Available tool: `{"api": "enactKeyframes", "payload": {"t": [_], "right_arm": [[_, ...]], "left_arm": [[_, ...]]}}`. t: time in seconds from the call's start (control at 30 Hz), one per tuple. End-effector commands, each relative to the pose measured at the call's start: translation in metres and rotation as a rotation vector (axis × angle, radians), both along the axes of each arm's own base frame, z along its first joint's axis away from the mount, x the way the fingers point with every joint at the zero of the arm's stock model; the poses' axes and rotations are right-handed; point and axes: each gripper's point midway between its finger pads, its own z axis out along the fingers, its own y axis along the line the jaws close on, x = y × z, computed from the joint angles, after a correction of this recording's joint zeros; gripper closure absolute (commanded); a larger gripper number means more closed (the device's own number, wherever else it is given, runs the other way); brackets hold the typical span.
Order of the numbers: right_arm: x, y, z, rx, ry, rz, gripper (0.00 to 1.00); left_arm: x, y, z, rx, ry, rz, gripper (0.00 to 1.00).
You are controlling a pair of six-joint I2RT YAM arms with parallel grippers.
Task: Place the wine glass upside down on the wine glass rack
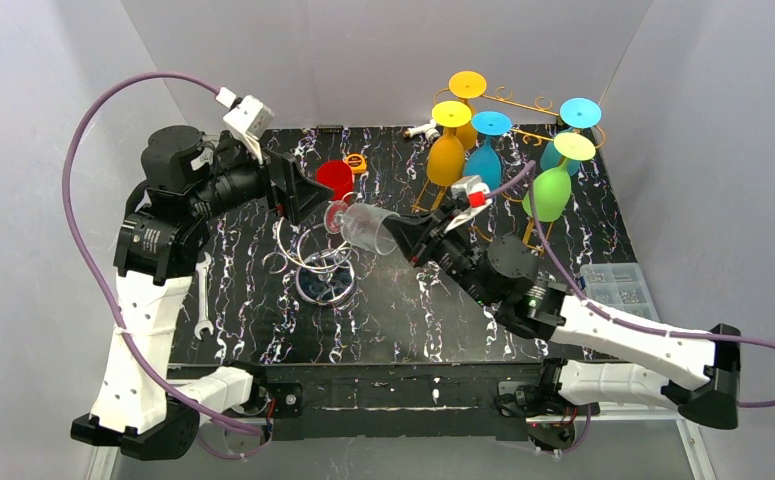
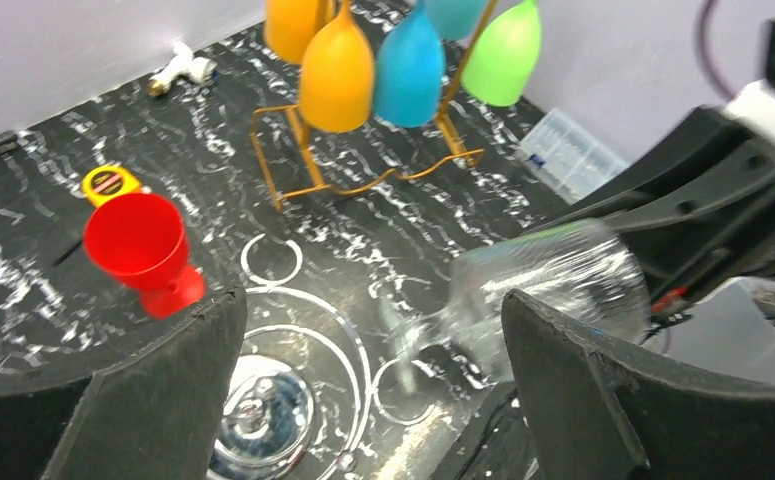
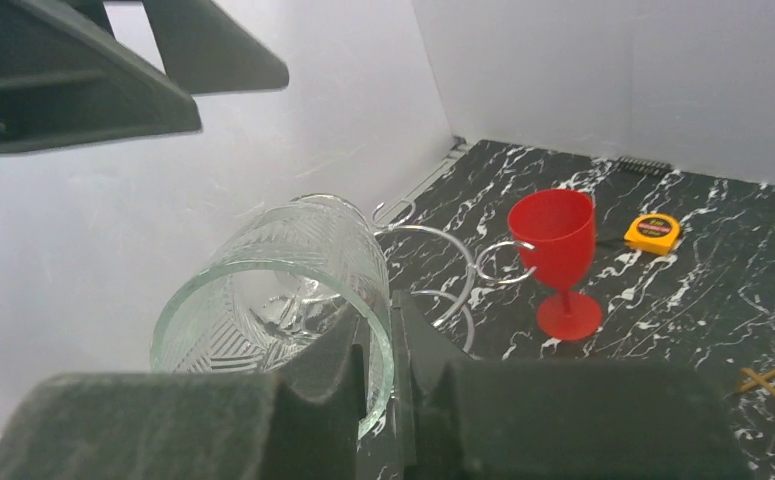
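The right pincer (image 1: 395,232) is clamped on the rim of the glass (image 1: 366,227), one finger inside the mouth and one outside, as the right wrist view shows (image 3: 378,345). It holds the glass (image 3: 283,270) on its side in the air over the middle of the bench (image 1: 413,320), with the mouth toward the right arm and the foot toward the left arm.

The left pincer (image 1: 323,203) faces it from the left with its jaws wide apart. In its own view (image 2: 371,300) the glass (image 2: 553,285) lies blurred between the fingers, nearer the right one; I cannot tell whether they touch.

Below the glass, chrome rings (image 1: 313,265) stand above the bench on a rack. Just beyond them a red glass (image 1: 335,178) stands upright toward the far edge, with a yellow tape (image 1: 356,163) beside it.

The gold wire rack (image 1: 518,103) stands at the far right corner. Coloured glasses (image 1: 483,160) hang from it foot up: orange, blue and green.

A spanner (image 1: 203,295) lies by the left edge. A clear box (image 1: 618,285) sits just inside the right edge.
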Motion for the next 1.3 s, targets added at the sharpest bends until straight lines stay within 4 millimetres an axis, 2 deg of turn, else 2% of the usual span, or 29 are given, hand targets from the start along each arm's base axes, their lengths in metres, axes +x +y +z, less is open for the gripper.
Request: {"api": "enactKeyframes", "payload": {"t": [0.0, 0.2, 0.37, 0.53, 0.7, 1.0, 1.27], "right_arm": [[-0.006, -0.032, 0.055, 0.153, -0.054, -0.039, 0.99], [-0.008, -0.029, 0.047, 0.052, -0.067, -0.023, 0.99], [-0.008, -0.042, 0.045, 0.018, -0.105, -0.052, 0.99], [-0.006, -0.047, 0.047, -0.085, -0.199, -0.075, 0.99], [-0.001, -0.055, 0.059, -0.123, -0.289, -0.13, 0.99], [0.001, -0.059, 0.045, -0.194, -0.299, -0.142, 0.99], [-0.008, -0.052, 0.042, -0.23, -0.297, -0.07, 0.99]], "left_arm": [[0.005, 0.021, -0.015, 0.144, -0.023, 0.079, 0.02], [0.001, 0.036, -0.031, 0.229, 0.031, 0.121, 0.02], [-0.008, 0.037, -0.024, 0.259, 0.069, 0.093, 0.02], [-0.015, 0.045, -0.033, 0.299, 0.065, 0.106, 0.02], [-0.016, 0.058, -0.045, 0.378, 0.037, 0.132, 0.02], [-0.019, 0.08, -0.07, 0.586, -0.013, 0.091, 0.05], [-0.03, 0.078, -0.098, 0.636, 0.035, -0.008, 0.07]]}}
